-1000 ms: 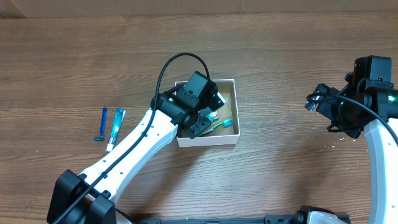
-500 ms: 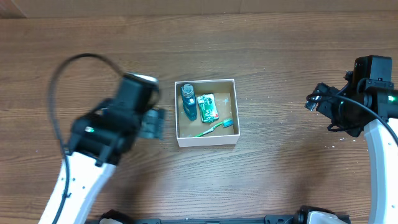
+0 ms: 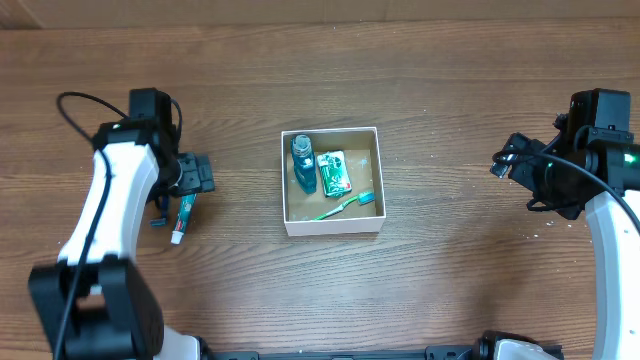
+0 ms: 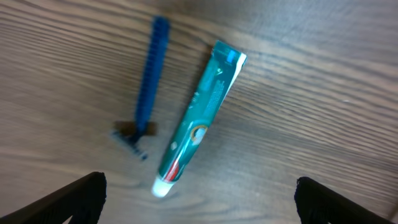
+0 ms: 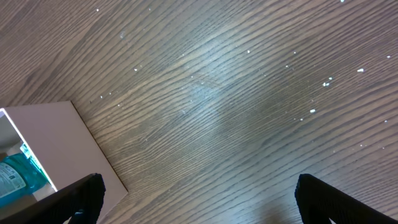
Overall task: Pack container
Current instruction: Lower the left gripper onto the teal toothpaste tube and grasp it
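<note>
Left tool (image 3: pixel 193 176) hangs wide open over the toothpaste tube (image 4: pixel 196 121) — long axis diagonal across the finger gap, razor (image 4: pixel 149 81) just beside it — container (image 3: pixel 330 229) well off to its right.

Both arms wear smooth white shells between black joint housings. On the left arm (image 3: pixel 100 215), a thin black cable (image 3: pixel 62 100) loops out behind the fingers. The right arm (image 3: pixel 612 235) shows a small green light (image 3: pixel 631 157) and bundled black wiring (image 3: pixel 508 155). The fingertips (image 4: pixel 81 196) are blunt and matte black.
</note>
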